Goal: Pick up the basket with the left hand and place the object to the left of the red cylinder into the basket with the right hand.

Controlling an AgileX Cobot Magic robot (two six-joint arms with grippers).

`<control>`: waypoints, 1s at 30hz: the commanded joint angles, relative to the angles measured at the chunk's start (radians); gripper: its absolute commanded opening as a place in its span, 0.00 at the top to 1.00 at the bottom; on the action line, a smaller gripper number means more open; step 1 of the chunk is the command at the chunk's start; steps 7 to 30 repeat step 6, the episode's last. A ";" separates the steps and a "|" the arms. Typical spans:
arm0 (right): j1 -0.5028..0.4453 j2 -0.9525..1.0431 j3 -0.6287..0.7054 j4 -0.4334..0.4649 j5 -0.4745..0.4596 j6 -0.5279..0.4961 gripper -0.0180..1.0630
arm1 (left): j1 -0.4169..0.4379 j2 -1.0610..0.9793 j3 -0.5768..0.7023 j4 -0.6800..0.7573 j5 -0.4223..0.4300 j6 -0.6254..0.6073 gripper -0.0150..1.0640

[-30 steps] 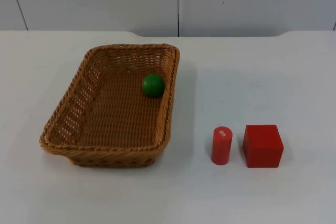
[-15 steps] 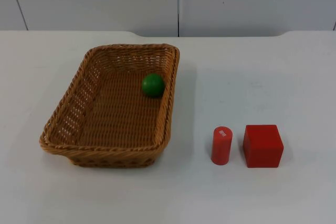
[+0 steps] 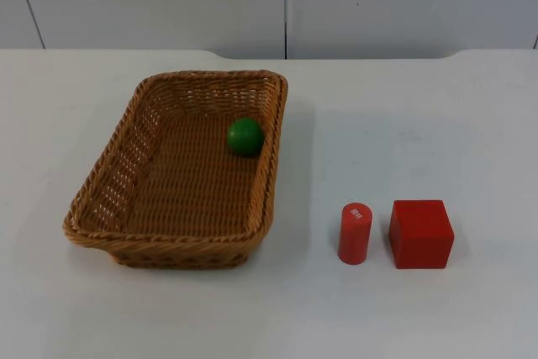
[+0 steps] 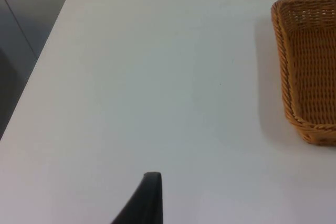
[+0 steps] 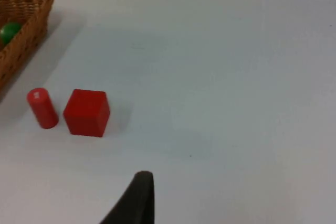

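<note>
Though not yet lifted, already holds the green ball [image 3: 245, 136] by its upper right wall — wicker basket [image 3: 101, 182], left of centre. Next: bring left gripper [image 4: 149, 198], off to the basket's side, onto the rim. Leave right gripper [image 5: 137, 198] back from the red cylinder [image 3: 355, 233], lower right. Spread or pressed together — cannot tell for either.

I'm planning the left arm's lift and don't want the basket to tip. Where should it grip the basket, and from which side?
Probably the left long rim of the basket, taken from above. That woven wall is thin and flares outward, so one finger could go inside and one outside it. It is also the side towards the left arm. The green ball lies by the opposite wall, so it shouldn't be in the way.
</note>
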 commanded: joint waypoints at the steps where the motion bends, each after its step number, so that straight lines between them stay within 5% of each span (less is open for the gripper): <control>1: -0.032 -0.003 0.001 0.003 -0.005 0.003 0.01 | 0.003 -0.003 0.003 0.009 -0.005 -0.008 0.01; 30: -0.077 -0.003 0.001 0.003 -0.005 0.003 0.01 | 0.003 -0.003 0.003 0.009 -0.005 -0.008 0.01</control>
